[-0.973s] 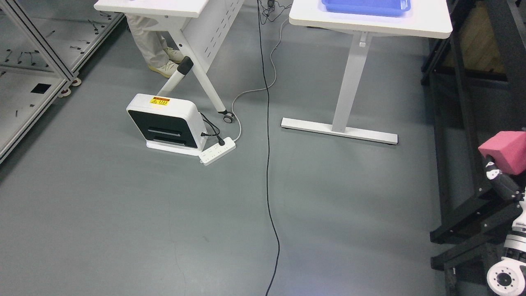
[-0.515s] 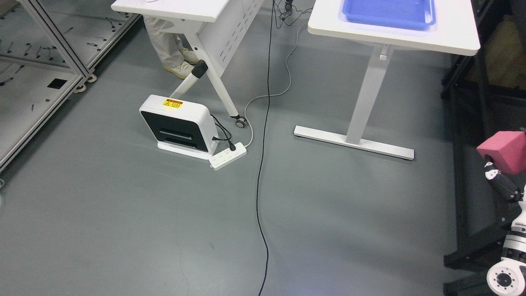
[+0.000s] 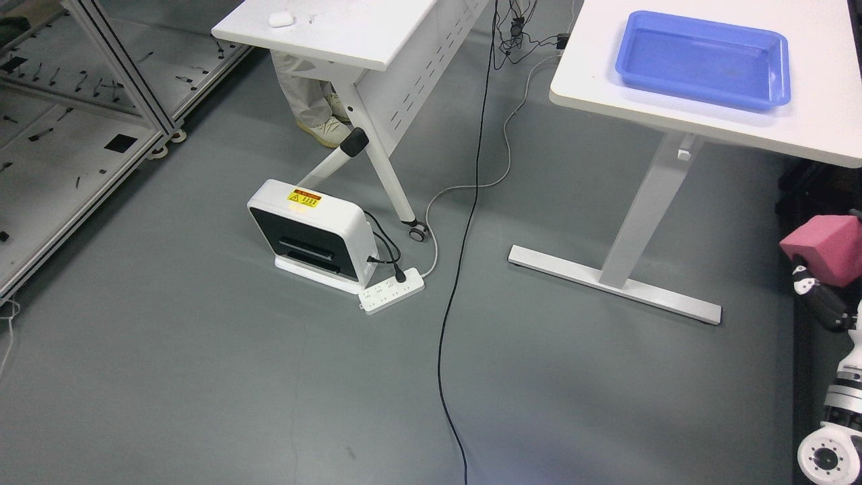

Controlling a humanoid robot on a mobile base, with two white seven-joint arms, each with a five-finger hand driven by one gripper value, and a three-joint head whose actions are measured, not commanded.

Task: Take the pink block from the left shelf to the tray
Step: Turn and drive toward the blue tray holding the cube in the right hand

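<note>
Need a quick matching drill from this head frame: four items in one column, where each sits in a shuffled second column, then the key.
Items:
1. pink block
2. blue tray
3. power strip
4. small white case

Places:
A. on the floor by the white box unit
B. on the right table
C. in the right hand
D. on the left table

Pairs: 1-C, 2-B, 3-A, 4-D

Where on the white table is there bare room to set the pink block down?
The blue tray is empty inside. The white table shows bare strips left of and in front of the tray. The right hand holds the pink block.
</note>
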